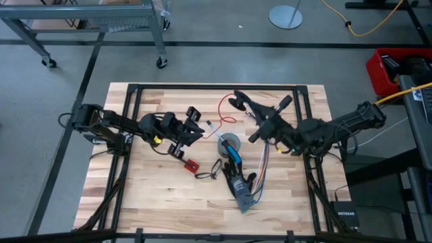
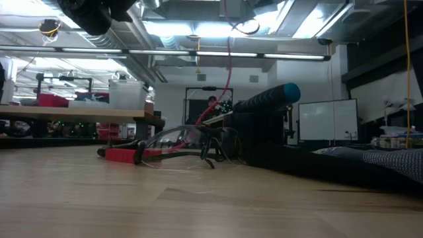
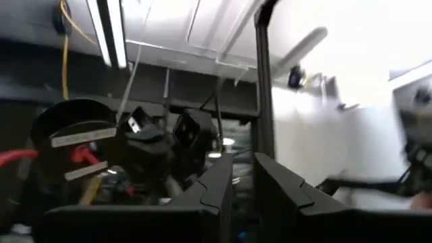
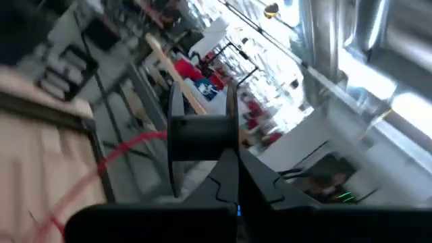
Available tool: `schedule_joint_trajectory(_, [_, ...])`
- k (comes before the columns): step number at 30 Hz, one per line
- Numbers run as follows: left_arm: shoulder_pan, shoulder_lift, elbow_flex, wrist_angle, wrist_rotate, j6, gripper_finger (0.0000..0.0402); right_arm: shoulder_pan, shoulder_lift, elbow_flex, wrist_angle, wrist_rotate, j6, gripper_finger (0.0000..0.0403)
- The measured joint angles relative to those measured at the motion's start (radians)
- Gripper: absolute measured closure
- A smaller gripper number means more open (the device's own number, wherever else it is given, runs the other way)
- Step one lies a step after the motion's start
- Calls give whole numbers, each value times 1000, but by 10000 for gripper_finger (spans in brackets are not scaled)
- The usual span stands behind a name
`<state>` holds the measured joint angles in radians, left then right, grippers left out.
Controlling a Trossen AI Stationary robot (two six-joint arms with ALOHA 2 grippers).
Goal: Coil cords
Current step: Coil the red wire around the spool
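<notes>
A thin red cord (image 1: 233,116) loops above the table's middle. It also shows in the low view (image 2: 228,73), hanging from above. My right gripper (image 1: 237,100) is raised at the far middle and shut on a black spool-shaped piece (image 4: 202,135), from which the cord (image 4: 128,145) runs off. My left gripper (image 1: 200,125) is raised left of the middle, its fingers (image 3: 216,185) nearly together with nothing seen between them. The cord's pale end (image 1: 212,125) lies close to the left gripper; I cannot tell whether they touch. No black cord bundle with red clips shows. My right gripper pinches the black spool-shaped piece at its near side (image 4: 226,154) between its two fingers, at their free ends. The piece is lifted clear of the table. The red cord leaves it and hangs slack toward the table.
A grey tape roll (image 1: 229,143) and a blue-handled tool (image 1: 233,154) lie at the middle. A small red board (image 1: 191,164) with a short black wire lies left of them. Multicoloured ribbon wires (image 1: 263,162) and a grey fabric piece (image 1: 241,196) lie nearer.
</notes>
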<state>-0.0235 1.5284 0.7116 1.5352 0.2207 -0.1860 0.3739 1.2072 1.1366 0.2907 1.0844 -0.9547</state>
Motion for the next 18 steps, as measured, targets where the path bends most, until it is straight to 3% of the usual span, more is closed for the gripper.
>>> schedule_joint_trajectory(4, [0,-1,0,-69,1,134,347,-39,-35,0,-105,-123,279,403])
schedule_joint_trajectory(8, [5,-6,0,-134,-6,150,347,-84,-50,0,-288,-232,576,403])
schedule_joint_trajectory(13, [35,-75,-29,-258,-12,48,347,-123,-52,0,-469,-248,827,403])
schedule_joint_trajectory(18, [88,-246,-113,-499,-89,40,347,-169,-71,0,-596,-283,975,403])
